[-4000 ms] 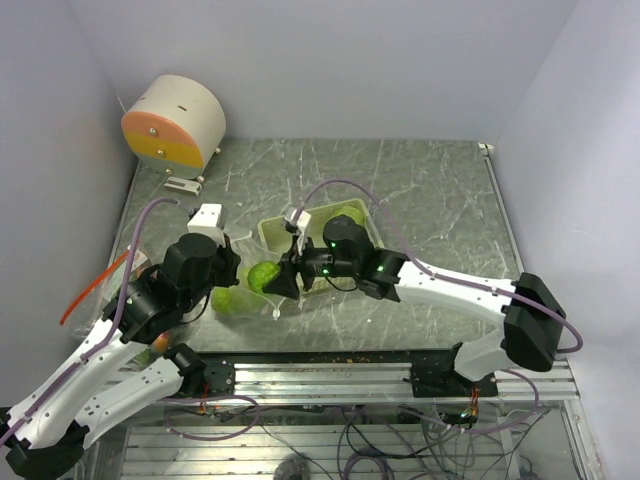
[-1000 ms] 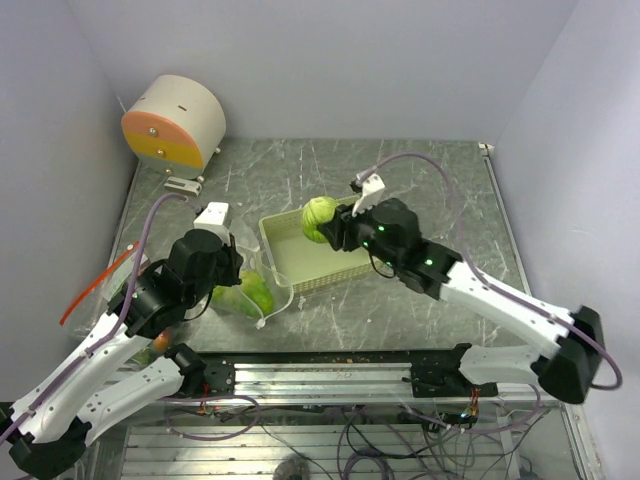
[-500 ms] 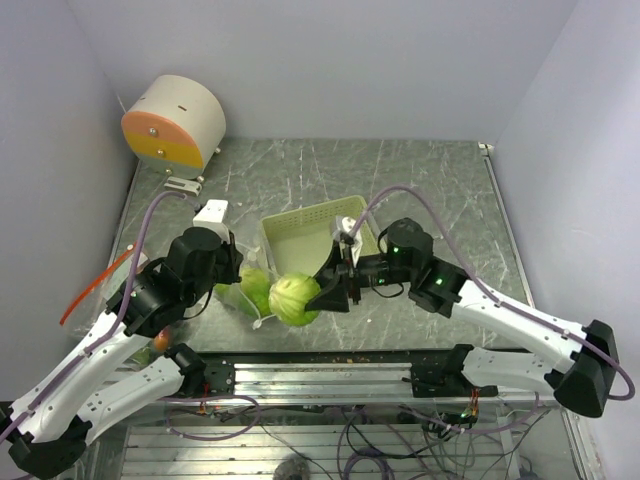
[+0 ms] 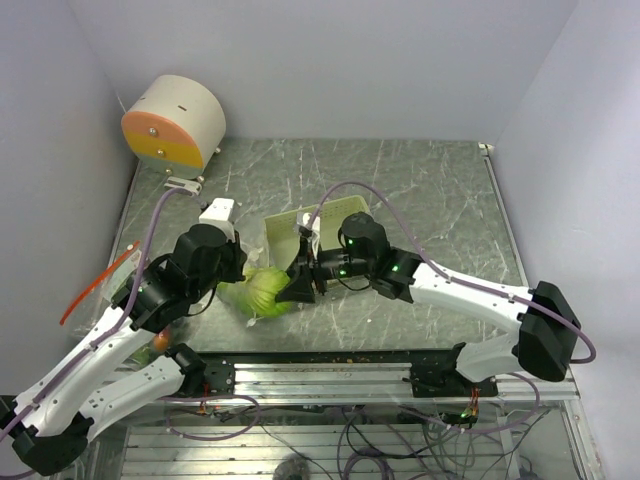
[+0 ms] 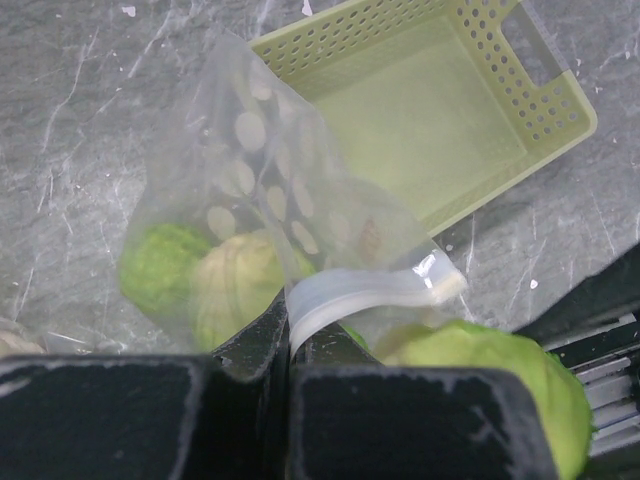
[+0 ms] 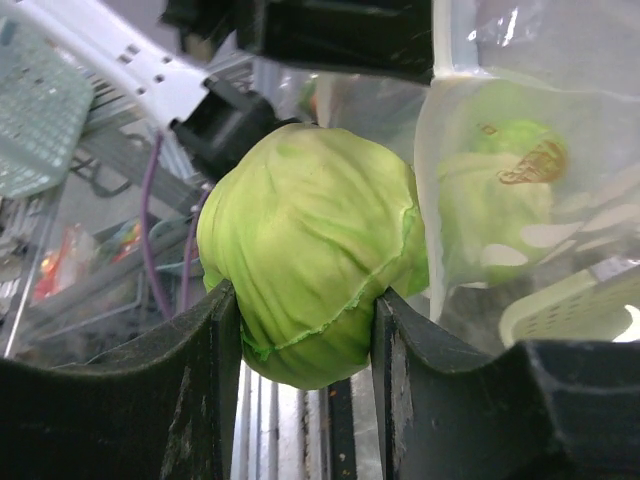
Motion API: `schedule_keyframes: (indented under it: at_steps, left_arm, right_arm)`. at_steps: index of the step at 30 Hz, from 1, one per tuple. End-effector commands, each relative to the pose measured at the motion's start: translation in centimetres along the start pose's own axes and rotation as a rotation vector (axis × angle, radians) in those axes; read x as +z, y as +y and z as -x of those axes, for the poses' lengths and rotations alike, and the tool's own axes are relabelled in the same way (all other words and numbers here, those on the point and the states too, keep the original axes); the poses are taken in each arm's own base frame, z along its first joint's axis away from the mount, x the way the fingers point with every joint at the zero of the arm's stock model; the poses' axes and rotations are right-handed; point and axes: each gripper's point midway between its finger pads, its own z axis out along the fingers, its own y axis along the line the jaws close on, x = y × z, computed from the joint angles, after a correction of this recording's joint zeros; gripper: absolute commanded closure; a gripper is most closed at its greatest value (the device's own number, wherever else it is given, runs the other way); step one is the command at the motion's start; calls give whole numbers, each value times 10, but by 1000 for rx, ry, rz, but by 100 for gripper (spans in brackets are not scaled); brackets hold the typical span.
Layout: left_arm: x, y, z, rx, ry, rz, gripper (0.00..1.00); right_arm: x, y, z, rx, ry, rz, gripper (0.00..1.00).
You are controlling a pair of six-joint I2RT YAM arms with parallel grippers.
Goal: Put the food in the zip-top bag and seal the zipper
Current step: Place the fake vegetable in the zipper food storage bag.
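Since half a second ago the green ball has travelled a little toward 9 o'clock, from just beside the zip-top bag to its mouth. From my right wrist view the right claw is clamped on it at mid width, a finger on each side, and it hangs clear of the desk.

At 2 o'clock from the ball in that view is the bag's clear wall, with two more green balls already inside, touching each other. The left claw is closed tight on the bag's zipper strip and holds that edge up. The strip curls across just above the held ball, so the lip lies between the ball and the inside of the bag.

Just past the bag, toward 1 o'clock, sits the pale-green basket. From above, my right arm covers most of it. The left arm's black wrist hides the bag's 9 o'clock side. A beige and orange drum stands well apart in the 10 o'clock corner.
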Motion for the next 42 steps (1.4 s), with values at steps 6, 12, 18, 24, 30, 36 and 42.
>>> schedule_keyframes:
  at_steps: [6, 12, 18, 24, 30, 36, 42]
  left_arm:
    - [-3, -16, 11, -11, -36, -82, 93]
    - [-7, -19, 16, -16, -46, -95, 93]
    - [-10, -25, 28, -13, -60, -113, 93]
    - [-19, -31, 48, -3, -86, -124, 93]
    - [-16, -33, 38, -22, -68, -142, 93]
    - [-12, -28, 19, -51, -42, -143, 93]
    - [-9, -21, 8, -58, -33, -119, 93]
  right_arm:
    - [-7, -52, 60, -78, -174, -352, 71]
    - [3, -75, 59, -108, -148, -583, 73]
    - [27, -86, 46, -130, -97, -736, 72]
    - [20, -107, 43, -145, -87, -976, 72]
    - [18, -107, 64, -128, -197, -999, 66]
    - [23, -76, 92, -105, -372, -813, 37]
    - [36, -59, 77, -128, -275, -683, 12]
